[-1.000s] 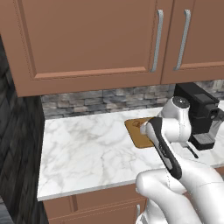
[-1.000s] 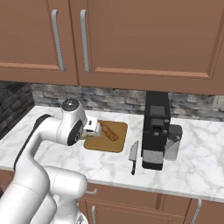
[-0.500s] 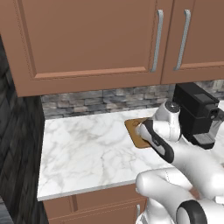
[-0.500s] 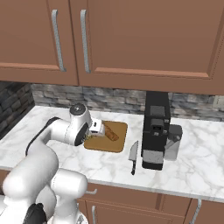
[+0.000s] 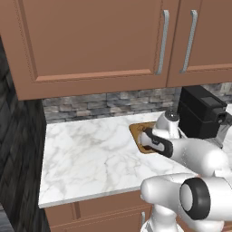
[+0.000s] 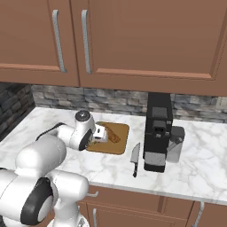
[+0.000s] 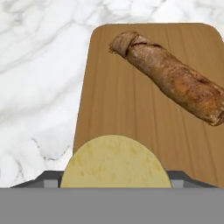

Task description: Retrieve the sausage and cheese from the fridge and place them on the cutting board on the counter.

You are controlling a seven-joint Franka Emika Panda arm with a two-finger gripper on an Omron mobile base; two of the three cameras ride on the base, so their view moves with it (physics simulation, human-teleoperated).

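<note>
Hand view: sausage (image 7: 168, 83) lies diagonal across cutting board (image 7: 131, 113).

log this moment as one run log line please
end effector: over cutting board, cheese between fingers | sausage: lying on board | stage: placing cheese

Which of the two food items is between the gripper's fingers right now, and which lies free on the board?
The pale yellow cheese sits at the gripper. The brown sausage lies free on the cutting board, farther ahead.
</note>
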